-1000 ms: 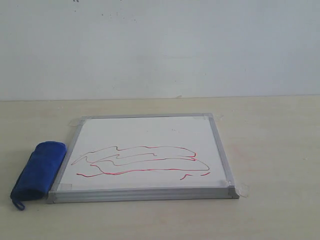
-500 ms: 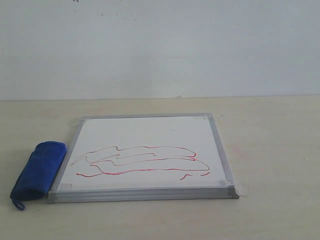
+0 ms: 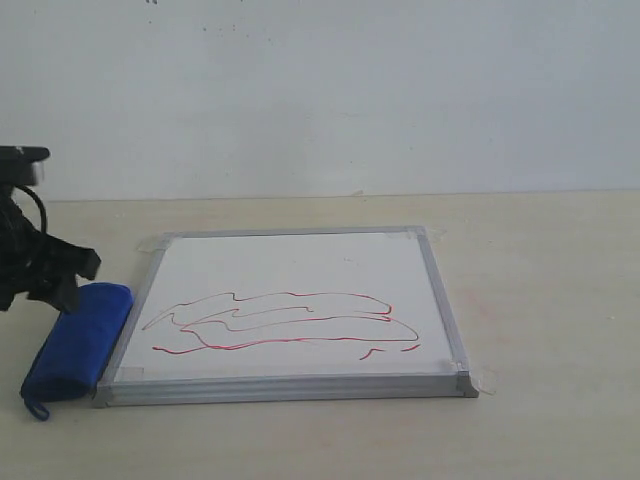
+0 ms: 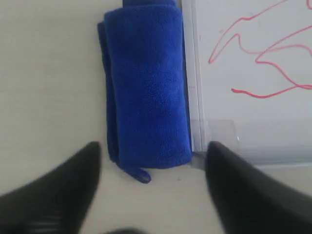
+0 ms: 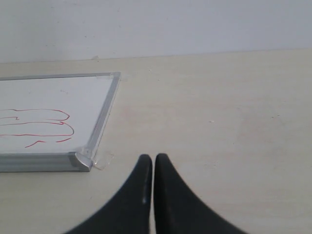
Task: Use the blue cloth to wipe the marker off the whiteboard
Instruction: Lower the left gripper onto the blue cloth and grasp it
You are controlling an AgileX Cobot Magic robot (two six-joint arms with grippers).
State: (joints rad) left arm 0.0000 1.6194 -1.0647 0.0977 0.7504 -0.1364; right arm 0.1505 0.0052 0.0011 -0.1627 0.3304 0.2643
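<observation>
Lying near the desk's point(image 3: 540, 300) front left corner, the blue cloth point(image 3: 78, 340) is resting against the whiteboard's point(image 3: 441, 300) left frame rail. The marker point(image 3: 290, 320) is running across the board's front half. Open desk is stretching toward the right edge. The left gripper point(image 4: 152, 146), out of sight a second ago, is now hovering over the cloth with its jaws spread wide. The right gripper point(image 5: 148, 158) is sitting clenched shut off the board's front right corner.

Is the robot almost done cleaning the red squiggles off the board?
No, it has barely started. Done: nothing wiped; the marker lines show on the whiteboard. In hand: the left gripper hangs open over the blue cloth, not gripping it. Left: grab it, then wipe.
</observation>
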